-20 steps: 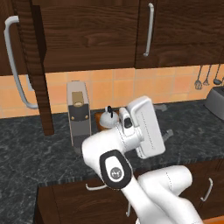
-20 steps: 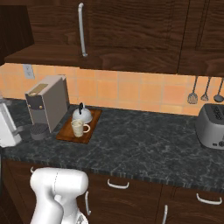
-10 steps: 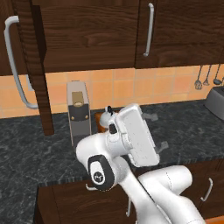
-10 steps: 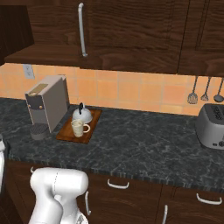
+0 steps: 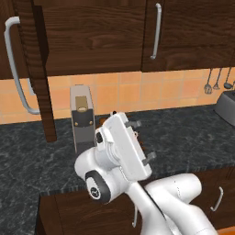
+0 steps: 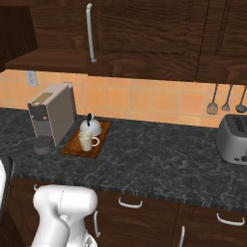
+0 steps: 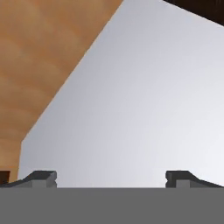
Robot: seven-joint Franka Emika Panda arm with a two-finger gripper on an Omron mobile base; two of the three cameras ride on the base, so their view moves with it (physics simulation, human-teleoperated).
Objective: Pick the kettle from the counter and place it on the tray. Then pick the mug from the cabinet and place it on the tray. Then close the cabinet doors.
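In the left base view, the tall grey coffee machine [image 5: 82,117] stands on the counter [image 5: 183,133] against the orange tiled wall. Left of the coffee machine and above it, an open cabinet door [image 5: 37,69] juts out edge-on toward the camera, its long silver bar handle [image 5: 16,64] on the side away from the machine. To the right of the coffee machine and higher, a shut cabinet door [image 5: 96,36] spans the wall, with another door's vertical handle [image 5: 157,31] further right. The arm's white wrist block rises just in front of the coffee machine and hides the counter beside it. Far right of the coffee machine, utensils [image 5: 215,82] hang on the wall above a toaster [image 5: 227,106].

In the right base view, the coffee machine [image 6: 52,116] again anchors the scene. Just beside it, on its right, lies the tray [image 6: 87,140] on the counter [image 6: 159,159]. The kettle [image 6: 90,127] sits at the tray's back end and the mug [image 6: 86,141] stands in front of the kettle, both on the tray, the mug's handle pointing away from the coffee machine. Above the coffee machine the cabinet [image 6: 29,58] shows its wooden underside, and a shut door's bar handle [image 6: 89,33] hangs up and to the right. Well to the right of the coffee machine stands the toaster [image 6: 233,139], with utensils [image 6: 226,99] above it.

In the hand view, the gripper [image 7: 111,179] has its two dark fingertips [image 7: 41,178] set wide apart with nothing between them. Beyond them is a pale grey surface beside a brown wood-toned one; what these are cannot be told.
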